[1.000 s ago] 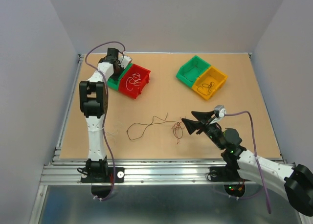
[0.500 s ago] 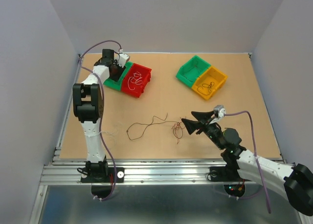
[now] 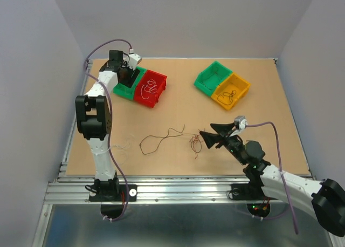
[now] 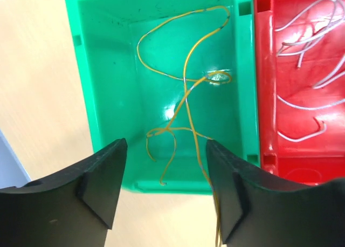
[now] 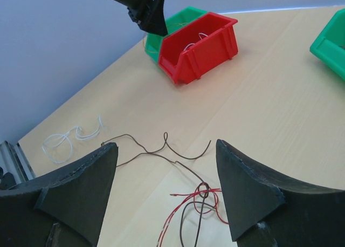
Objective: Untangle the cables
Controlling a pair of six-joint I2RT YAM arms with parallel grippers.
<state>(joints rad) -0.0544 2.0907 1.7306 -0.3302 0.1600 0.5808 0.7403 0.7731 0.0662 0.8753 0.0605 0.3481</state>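
The table (image 3: pixel 239 167) lies under both grippers. A green bin (image 4: pixel 102 85) sits directly below the left gripper (image 4: pixel 165 150), with a red bin (image 4: pixel 267 69) touching the green bin's side. The left gripper's jaws stand wide apart and grip nothing; a yellow wire (image 4: pixel 186 69) lies in the green bin beneath them. The right gripper (image 5: pixel 166 145) is also wide apart and empty. The knotted brown and red cables (image 5: pixel 202 196) lie on the table just ahead of its jaws.

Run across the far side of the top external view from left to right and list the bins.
left green bin → red bin → right green bin → yellow bin
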